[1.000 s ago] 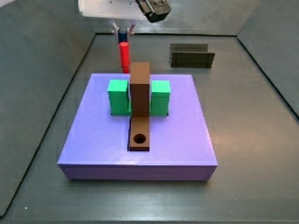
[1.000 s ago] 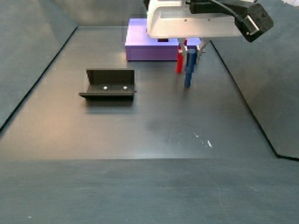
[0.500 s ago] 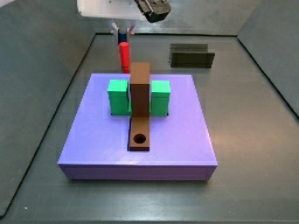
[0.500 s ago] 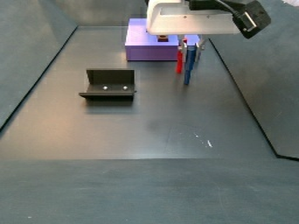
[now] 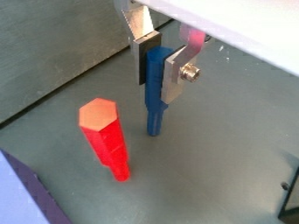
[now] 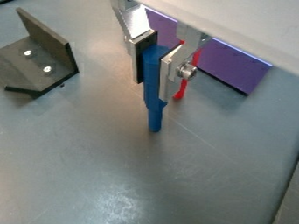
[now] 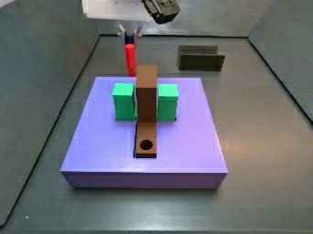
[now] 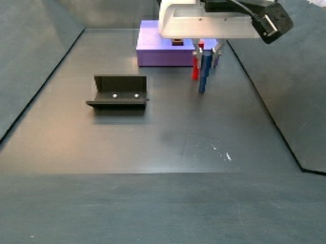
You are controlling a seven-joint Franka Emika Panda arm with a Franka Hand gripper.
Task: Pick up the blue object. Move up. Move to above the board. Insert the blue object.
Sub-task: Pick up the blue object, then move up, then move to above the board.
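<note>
The blue object point(image 5: 153, 112) is a slim upright peg, and my gripper point(image 5: 158, 74) is shut on its upper part, one pad on each side. Its lower tip hangs close to the grey floor in both wrist views point(image 6: 155, 107). In a side view the gripper point(image 8: 208, 46) holds the blue object point(image 8: 204, 72) just beside the red post point(image 8: 195, 67). The board point(image 7: 146, 102), a brown plank with a round hole point(image 7: 146, 144) at its near end, lies on the purple slab point(image 7: 184, 151) between two green blocks point(image 7: 124, 102). The gripper point(image 7: 132, 32) is beyond the slab's far edge.
The red post point(image 5: 105, 140) stands upright on the floor right next to the held peg, also in a side view point(image 7: 127, 57). The dark fixture point(image 8: 117, 92) stands on the floor away from the gripper point(image 6: 35, 57). Low walls ring the floor.
The gripper has moved a little sideways with the blue object held in it. Nothing else has moved.
</note>
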